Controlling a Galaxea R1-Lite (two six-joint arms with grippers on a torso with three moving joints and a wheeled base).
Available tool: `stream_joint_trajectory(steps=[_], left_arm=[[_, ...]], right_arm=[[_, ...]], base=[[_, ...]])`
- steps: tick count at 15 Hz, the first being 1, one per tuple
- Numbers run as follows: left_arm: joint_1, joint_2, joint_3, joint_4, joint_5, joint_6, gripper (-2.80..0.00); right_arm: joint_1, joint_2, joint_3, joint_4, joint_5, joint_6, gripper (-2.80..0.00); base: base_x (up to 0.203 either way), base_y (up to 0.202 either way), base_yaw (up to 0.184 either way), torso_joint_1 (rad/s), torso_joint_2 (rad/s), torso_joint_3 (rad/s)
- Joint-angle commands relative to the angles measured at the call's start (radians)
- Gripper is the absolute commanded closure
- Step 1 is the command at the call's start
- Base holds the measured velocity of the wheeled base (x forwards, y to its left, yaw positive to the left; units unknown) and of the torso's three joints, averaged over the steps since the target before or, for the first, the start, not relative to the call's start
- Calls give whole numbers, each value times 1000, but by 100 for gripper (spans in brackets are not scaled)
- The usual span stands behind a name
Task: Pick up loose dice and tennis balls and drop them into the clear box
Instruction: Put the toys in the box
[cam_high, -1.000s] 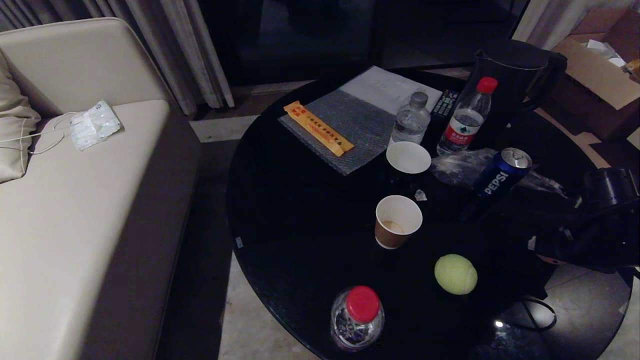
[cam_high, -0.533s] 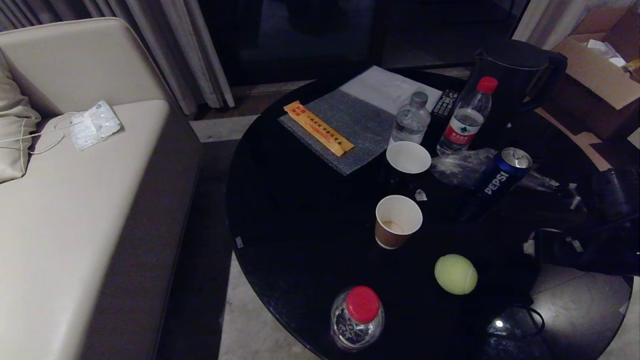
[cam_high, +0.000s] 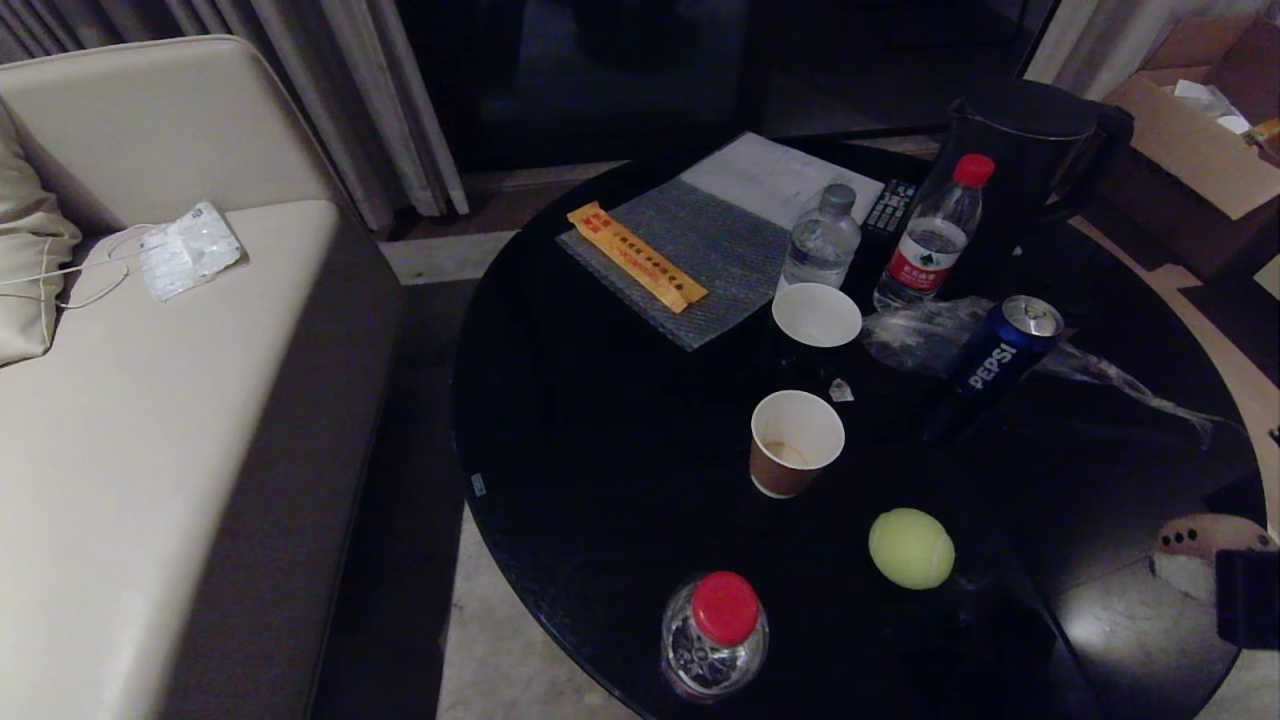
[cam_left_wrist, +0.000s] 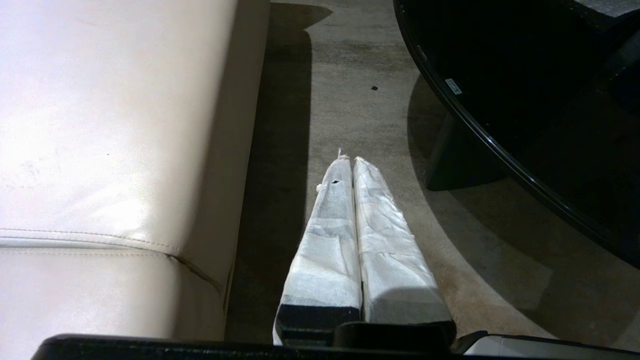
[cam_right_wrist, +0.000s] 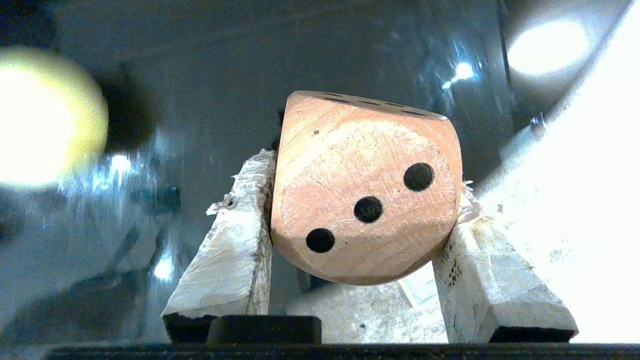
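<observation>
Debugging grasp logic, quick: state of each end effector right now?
Left end effector: closed, empty, parked above the floor between sofa and table.
Right end effector: closed on the tan wood die, at the table's right edge.

We see a round black table (cam_high: 600, 450) — one tennis ball (cam_high: 911, 547) near its front edge, a red-capped bottle (cam_high: 715, 634) at the rim beside it, two paper cups (cam_high: 797, 442) mid-table, and a Pepsi can (cam_high: 1000, 355), two water bottles (cam_high: 930, 235) and a grey mat (cam_high: 700, 255) toward the back.
</observation>
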Motion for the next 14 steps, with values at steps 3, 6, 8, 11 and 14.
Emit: stream_joint_trajectory(steps=[3,6,8,11,14], left_arm=[[0,2,2,0,1,-1,0],[0,2,2,0,1,-1,0],[0,2,2,0,1,-1,0],[0,2,2,0,1,-1,0],[0,2,2,0,1,-1,0]], right_arm=[[-7,-477,156,150,10,-6,0],[-19,-715,250,228,12,-3,0],[-29,-833,291,245,19,7,0],[-49,-971,316,249,66,17,0],[-59,-1057,384,182,144,-10,0]], base=[[0,0,0,0,0,0],[0,0,0,0,0,0],[0,0,0,0,0,0],[0,0,0,0,0,0],[0,0,0,0,0,0]])
